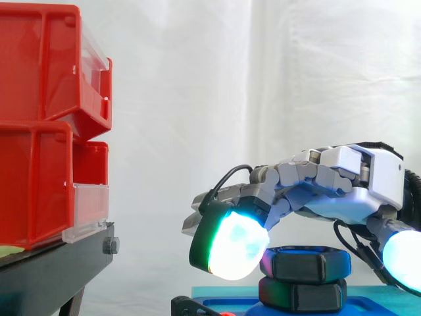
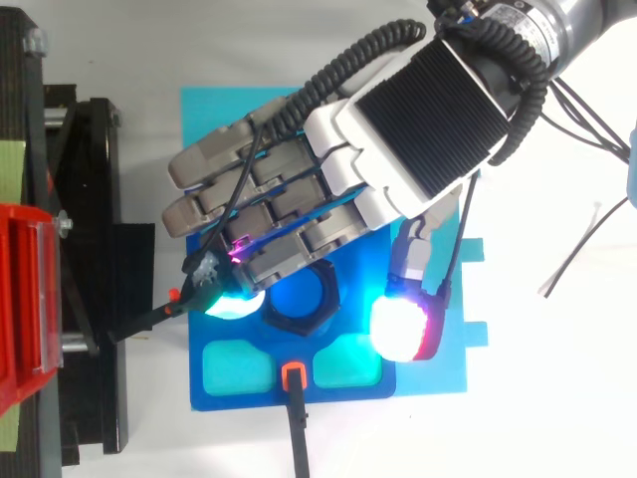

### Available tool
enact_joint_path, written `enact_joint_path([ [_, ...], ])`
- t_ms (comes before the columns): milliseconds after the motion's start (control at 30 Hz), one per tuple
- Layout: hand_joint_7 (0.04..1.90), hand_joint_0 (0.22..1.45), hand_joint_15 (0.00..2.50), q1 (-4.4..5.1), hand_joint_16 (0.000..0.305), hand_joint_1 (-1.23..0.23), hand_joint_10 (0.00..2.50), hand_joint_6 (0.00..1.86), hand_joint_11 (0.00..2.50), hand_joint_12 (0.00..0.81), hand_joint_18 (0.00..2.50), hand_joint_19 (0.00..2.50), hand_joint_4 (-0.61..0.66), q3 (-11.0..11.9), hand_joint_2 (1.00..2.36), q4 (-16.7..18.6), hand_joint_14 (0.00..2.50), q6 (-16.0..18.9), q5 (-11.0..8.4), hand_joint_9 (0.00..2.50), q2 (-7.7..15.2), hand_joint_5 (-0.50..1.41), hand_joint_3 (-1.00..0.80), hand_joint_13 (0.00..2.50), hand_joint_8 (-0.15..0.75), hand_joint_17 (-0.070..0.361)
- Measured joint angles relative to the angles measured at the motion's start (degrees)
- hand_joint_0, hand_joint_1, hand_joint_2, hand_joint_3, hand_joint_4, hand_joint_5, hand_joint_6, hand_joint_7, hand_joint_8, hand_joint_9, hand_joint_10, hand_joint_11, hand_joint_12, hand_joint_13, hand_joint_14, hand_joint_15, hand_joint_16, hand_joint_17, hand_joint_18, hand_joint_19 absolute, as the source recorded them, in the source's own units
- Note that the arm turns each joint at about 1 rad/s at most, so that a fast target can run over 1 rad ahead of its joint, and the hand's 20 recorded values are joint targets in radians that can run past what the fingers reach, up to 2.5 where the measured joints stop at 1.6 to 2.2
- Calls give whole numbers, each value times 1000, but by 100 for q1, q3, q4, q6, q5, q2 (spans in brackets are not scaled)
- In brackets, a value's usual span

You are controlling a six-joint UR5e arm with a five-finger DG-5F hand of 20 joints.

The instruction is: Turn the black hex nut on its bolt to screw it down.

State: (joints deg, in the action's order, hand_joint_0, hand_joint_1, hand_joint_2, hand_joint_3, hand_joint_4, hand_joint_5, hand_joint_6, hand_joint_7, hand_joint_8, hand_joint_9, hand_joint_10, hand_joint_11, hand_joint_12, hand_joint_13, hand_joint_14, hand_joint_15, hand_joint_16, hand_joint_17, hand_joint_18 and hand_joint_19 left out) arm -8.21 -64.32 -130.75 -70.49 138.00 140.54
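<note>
The hand [image 2: 418, 119] was held half open, with nothing grasped. The nut [image 1: 306, 262] lay just below it, between the pads [image 1: 233, 247]. The grasp seemed not yet made; next, the pads should be closed on the nut, then turned.

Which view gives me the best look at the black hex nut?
The side view: the black hex nut shows its flat sides nearly whole, just under the hand and above a second black hex piece. In the top view the hand covers part of it, leaving its lower rim and blue centre in sight.
</note>
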Motion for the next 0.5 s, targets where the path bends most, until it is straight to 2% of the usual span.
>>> enact_joint_path([
  [233,1012,364,162,76,61,-365,8,502,256,392,229,222,286,-1,1000,12,6,18,-96,699,3,-127,-500,449,293,138],
  [500,1021,391,163,132,58,-366,9,502,271,378,236,228,282,-2,1000,-69,6,18,-189,711,5,-126,-500,453,281,131],
])
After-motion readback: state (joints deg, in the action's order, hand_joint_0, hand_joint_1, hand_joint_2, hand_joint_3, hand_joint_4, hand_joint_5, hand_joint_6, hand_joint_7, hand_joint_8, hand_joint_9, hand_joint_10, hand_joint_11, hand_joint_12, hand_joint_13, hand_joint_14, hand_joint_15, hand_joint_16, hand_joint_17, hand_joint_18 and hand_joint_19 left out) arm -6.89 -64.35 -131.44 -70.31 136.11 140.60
